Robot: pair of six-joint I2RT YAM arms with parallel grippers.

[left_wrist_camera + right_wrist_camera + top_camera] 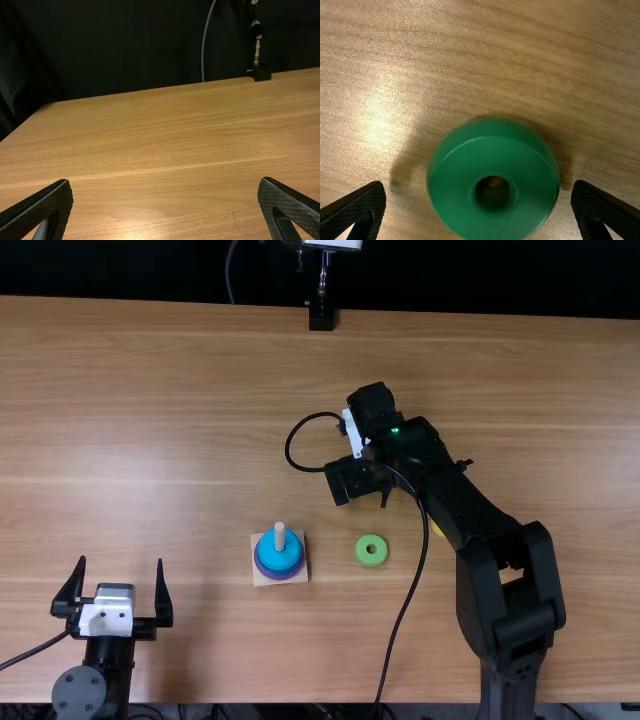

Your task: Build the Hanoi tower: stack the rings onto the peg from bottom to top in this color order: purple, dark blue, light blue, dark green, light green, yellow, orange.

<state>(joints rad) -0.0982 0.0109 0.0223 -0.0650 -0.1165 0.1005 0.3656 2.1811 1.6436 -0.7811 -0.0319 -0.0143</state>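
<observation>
Looks like 2 down, more to go: light blue ring [280,561] topping the purple ring [281,576] on the pale wooden peg [280,535]! Right gripper [478,185], jaws spread astride the glossy dark green ring [492,222] on the bench [150,440]; left gripper [120,561], jaws wide apart.

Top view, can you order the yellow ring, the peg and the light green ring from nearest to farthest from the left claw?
From the left claw:
1. Peg: right of the claw, on its square base.
2. Light green ring: farther right, past the peg.
3. Yellow ring: farthest right, mostly hidden by the right arm.
</observation>
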